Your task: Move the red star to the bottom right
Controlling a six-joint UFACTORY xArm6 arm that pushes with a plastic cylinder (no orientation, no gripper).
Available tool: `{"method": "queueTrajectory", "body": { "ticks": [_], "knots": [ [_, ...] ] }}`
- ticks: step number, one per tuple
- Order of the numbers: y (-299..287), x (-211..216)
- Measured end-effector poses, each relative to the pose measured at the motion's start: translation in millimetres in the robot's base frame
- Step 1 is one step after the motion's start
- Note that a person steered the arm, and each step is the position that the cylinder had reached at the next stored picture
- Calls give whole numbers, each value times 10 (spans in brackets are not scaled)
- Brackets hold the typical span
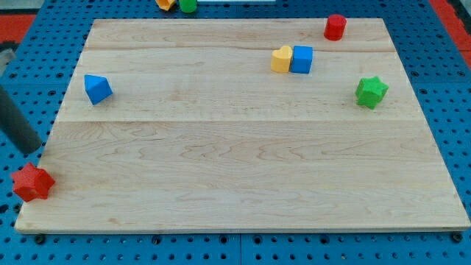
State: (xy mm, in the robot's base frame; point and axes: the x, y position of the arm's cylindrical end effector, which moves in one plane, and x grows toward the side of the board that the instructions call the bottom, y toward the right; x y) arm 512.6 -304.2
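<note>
The red star [32, 182] lies at the view's bottom left, at the left edge of the wooden board [243, 169]. My rod comes in from the view's left edge and my tip [32, 151] is just above the red star, a small gap apart from it. No other block is near the tip.
A blue triangular block [97, 88] sits at the upper left. A yellow heart-like block [281, 59] touches a blue cube [302, 59] at upper middle. A red cylinder [335, 26] is at the top right, a green star [372, 92] at the right. Orange [166, 4] and green [188, 5] blocks lie beyond the top edge.
</note>
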Motion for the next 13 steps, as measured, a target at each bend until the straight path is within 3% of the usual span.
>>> {"method": "queueTrajectory", "body": {
  "ticks": [1, 2, 4, 6, 7, 8, 9, 12, 13],
  "knots": [
    [2, 418],
    [-7, 453],
    [97, 1035],
    [170, 707],
    [851, 620],
    [594, 828],
    [790, 1059],
    [1410, 802],
    [2494, 589]
  ]
}}
